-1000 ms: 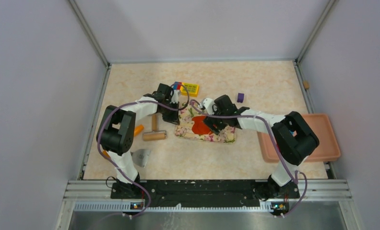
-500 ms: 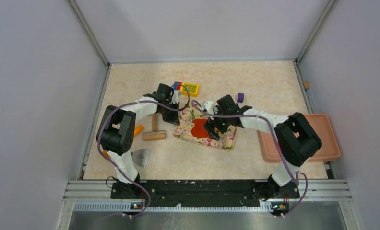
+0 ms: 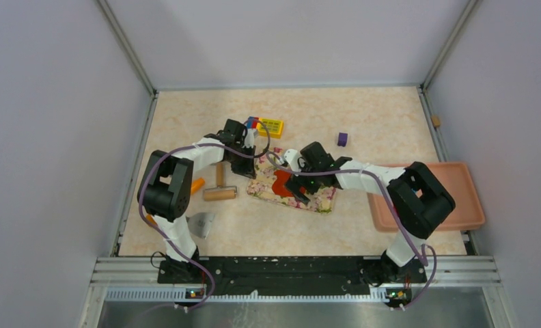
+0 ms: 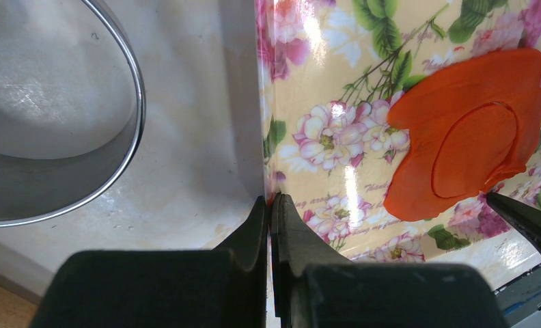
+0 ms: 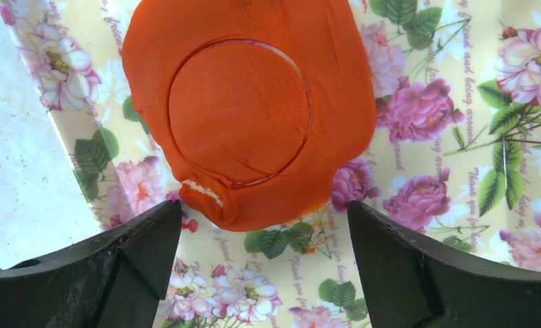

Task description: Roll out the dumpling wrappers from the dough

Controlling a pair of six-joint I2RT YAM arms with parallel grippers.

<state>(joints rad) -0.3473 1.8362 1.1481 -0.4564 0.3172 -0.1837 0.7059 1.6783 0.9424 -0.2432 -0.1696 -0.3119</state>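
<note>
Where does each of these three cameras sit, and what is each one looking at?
Top external: fixed above and behind, looking down on the table; the left arm and right arm show whole, bases at the bottom.
Left wrist: on the left arm, looking past its shut left gripper at the floral mat edge, a metal ring off to the side.
Right wrist: on the right arm, looking down through the open right gripper at the dough.
Shared: both wrist views show the same dough and floral mat.
</note>
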